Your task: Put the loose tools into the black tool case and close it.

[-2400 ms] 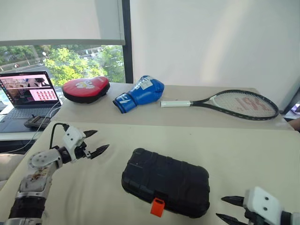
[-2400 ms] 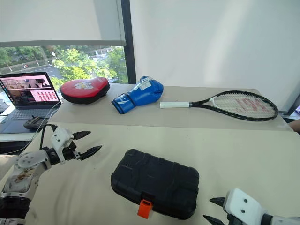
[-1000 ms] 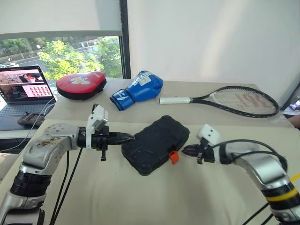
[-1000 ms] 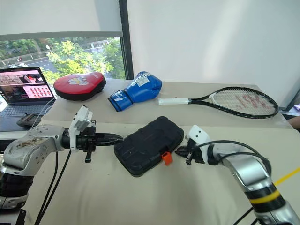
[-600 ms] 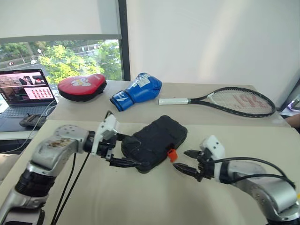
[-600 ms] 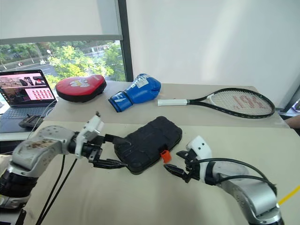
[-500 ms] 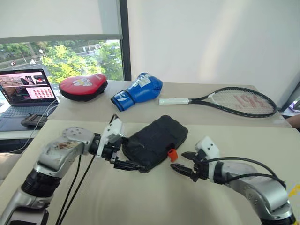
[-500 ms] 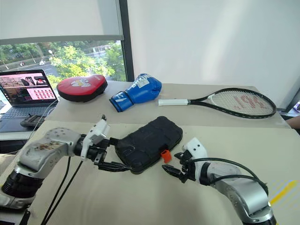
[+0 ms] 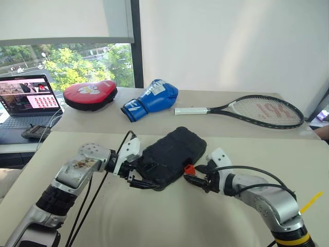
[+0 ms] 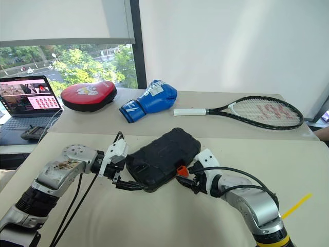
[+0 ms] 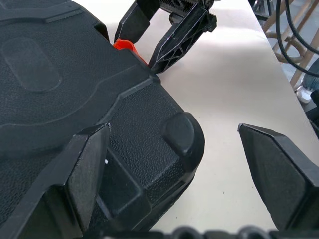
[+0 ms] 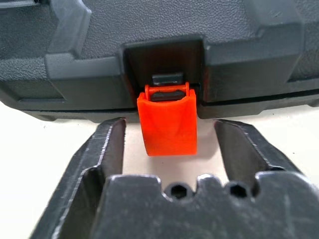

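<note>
Black tool case [image 9: 172,157] sits shut mid-table. Right gripper [image 12: 169,144] spread, straddling orange latch [image 12: 168,118]; left gripper [image 11: 179,164] spread at corner. Brace w/ left, flick latch squarely.

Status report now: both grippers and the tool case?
Left gripper open, straddling the black tool case corner. Right gripper open around orange latch. Case closed.
</note>
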Motion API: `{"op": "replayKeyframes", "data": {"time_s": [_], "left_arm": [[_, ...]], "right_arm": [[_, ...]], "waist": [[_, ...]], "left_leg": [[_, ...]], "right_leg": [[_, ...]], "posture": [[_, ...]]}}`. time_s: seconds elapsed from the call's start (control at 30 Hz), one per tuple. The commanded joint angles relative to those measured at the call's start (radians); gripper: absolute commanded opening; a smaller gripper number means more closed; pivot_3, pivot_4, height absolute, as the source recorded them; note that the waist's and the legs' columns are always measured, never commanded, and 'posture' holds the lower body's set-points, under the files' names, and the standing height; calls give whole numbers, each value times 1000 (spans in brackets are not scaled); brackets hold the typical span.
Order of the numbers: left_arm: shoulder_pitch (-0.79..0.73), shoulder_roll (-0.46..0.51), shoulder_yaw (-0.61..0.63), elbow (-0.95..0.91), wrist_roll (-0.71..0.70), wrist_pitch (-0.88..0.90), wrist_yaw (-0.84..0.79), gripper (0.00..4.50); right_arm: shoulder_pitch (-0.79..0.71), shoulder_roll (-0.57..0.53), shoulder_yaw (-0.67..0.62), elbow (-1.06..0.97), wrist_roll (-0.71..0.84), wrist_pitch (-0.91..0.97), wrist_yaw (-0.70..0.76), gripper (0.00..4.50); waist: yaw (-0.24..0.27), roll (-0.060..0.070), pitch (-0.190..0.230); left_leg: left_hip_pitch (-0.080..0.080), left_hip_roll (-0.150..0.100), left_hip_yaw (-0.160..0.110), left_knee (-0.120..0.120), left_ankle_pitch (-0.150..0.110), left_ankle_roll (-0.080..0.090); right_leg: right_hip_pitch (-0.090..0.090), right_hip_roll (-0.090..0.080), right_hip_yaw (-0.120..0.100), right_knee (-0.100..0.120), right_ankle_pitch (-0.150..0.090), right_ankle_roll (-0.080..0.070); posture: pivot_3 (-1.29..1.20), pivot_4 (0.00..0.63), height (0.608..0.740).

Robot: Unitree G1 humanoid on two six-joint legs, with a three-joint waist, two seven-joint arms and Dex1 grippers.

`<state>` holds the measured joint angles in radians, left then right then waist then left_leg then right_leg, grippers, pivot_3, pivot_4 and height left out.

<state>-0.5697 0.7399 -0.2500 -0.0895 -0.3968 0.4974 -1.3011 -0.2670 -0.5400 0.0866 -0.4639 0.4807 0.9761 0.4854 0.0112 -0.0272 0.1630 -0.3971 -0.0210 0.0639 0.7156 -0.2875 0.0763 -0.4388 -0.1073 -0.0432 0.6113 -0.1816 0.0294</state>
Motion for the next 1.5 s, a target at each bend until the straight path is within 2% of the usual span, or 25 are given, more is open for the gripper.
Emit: {"op": "replayKeyframes", "data": {"time_s": [0.03, 0.07, 0.13, 0.4, 0.53, 0.77, 1.03, 1.27, 1.5], "left_arm": [[-12, -4, 6, 23, 19, -19, -7, 4405], [-13, -4, 6, 28, 20, -23, -9, 4405], [-11, -5, 7, 33, 23, -30, -12, 4405], [0, -6, 6, 45, 28, -54, -20, 4405], [10, -3, 8, 44, 29, -64, -24, 4405], [19, -1, 11, 50, 35, -76, -27, 4405], [28, -4, -3, 58, 51, -90, -24, 4405], [24, -13, -9, 63, 61, -90, -27, 4405], [18, -26, -29, 64, 86, -99, -28, 4405]], "right_arm": [[-16, -10, -15, -17, 4, -10, 16, 3300], [-14, -15, -17, -22, 7, -6, 21, 2783], [-11, -25, -19, -34, 10, 0, 31, 2268], [0, -33, -21, -50, 16, 7, 38, 2268], [-2, -26, -19, -44, 12, 4, 34, 1207], [-3, -18, -18, -47, 7, -12, 33, 1159], [27, 14, -62, -56, -13, -146, 38, 1159], [19, 23, -64, -67, -14, -189, 54, 1159], [-47, 25, 2, 74, -72, -200, 80, 1159]], "waist": [[0, 0, 0], [0, 0, 0], [0, 0, 0], [0, 0, 0], [0, 0, 0], [0, 0, 0], [-1, 0, 0], [-2, 0, 0], [-3, 0, 0]], "left_leg": [[0, 0, 0, 0, 0, 0], [0, 0, 0, 0, 0, 0], [0, 0, 0, 0, -1, 1], [1, 0, 0, 0, -2, 4], [1, 0, 0, 0, -2, 4], [1, 0, 0, 0, -2, 4], [1, 0, 0, 0, -2, 4], [1, 0, 0, 0, -2, 4], [3, 0, 0, 0, -2, 4]], "right_leg": [[0, 0, 0, 0, 0, 0], [0, 0, 0, 1, 0, 0], [0, 0, 0, 1, 0, 0], [0, 0, 0, 1, 0, 0], [0, 0, 0, 1, 0, 0], [0, 0, 0, 1, 0, 0], [0, 0, 0, 1, 0, 0], [0, 0, 0, 2, 0, 0], [2, 0, 0, 2, 0, 0]], "posture": [[0, 150, 740], [0, 150, 740], [0, 150, 740], [0, 150, 740], [0, 150, 740], [0, 150, 740], [0, 150, 740], [0, 150, 740], [0, 150, 740]]}}
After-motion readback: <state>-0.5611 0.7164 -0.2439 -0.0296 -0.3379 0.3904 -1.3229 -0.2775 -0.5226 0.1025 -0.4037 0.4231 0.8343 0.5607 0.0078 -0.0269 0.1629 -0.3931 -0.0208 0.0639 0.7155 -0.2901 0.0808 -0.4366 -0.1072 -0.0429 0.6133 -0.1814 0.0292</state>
